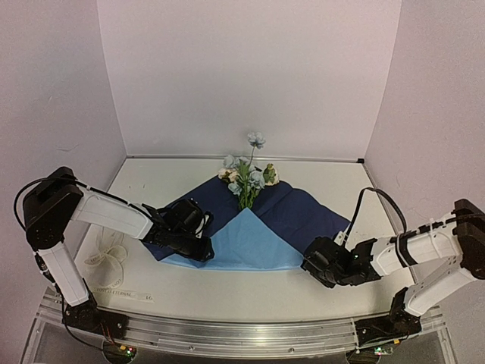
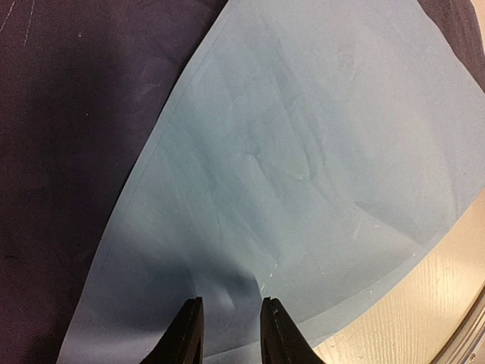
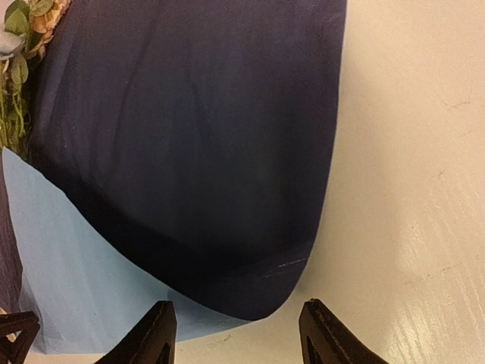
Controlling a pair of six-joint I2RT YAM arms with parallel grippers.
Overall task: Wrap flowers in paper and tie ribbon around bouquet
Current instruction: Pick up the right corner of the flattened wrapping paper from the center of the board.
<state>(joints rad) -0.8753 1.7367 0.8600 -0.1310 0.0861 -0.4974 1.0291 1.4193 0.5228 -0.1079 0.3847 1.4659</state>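
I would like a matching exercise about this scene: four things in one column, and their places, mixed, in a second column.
1. flowers
2. ribbon
3. left end effector
4. right end effector

a. at the paper's dark right corner
b. on the table, left of the paper
c. over the paper's light blue part
d. at the paper's far middle

Pairs: 1-d, 2-b, 3-c, 4-a
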